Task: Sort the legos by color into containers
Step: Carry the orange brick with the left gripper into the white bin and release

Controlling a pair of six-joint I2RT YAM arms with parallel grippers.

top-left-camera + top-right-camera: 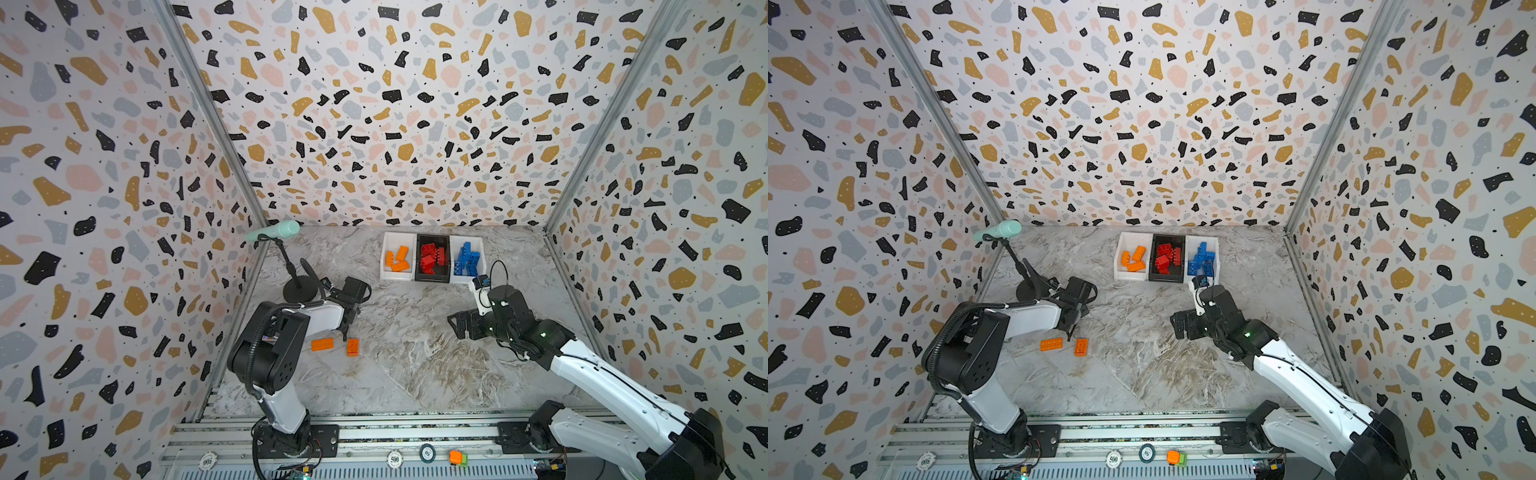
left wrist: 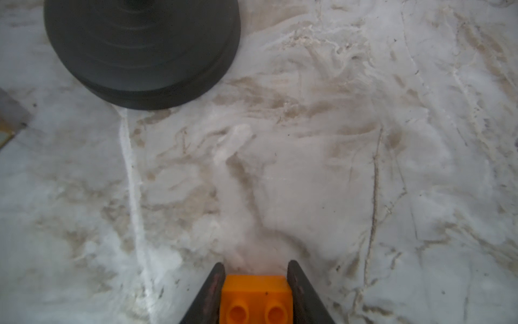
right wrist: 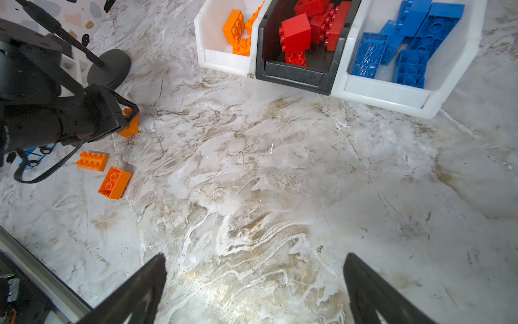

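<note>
Left wrist view: left end effector (image 2: 255,264) clamped on the end of an orange brick (image 2: 256,297), right at the tabletop (image 2: 336,168), touching or not can't tell; lift straight up first, keep it level, carry to the white bin (image 3: 221,59) holding orange ones, release low; right end effector (image 3: 255,255) gaping, empty; only readable writing: "500" on a chip (image 1: 394,459) by the front rail.

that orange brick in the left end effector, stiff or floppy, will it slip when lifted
Probably stiff: the orange brick is a hard-edged moulded block, so no flop. Likely light, being hollow underneath like the tipped orange brick nearby. The left end effector pinches smooth flat sides, so it might slip slightly.
</note>
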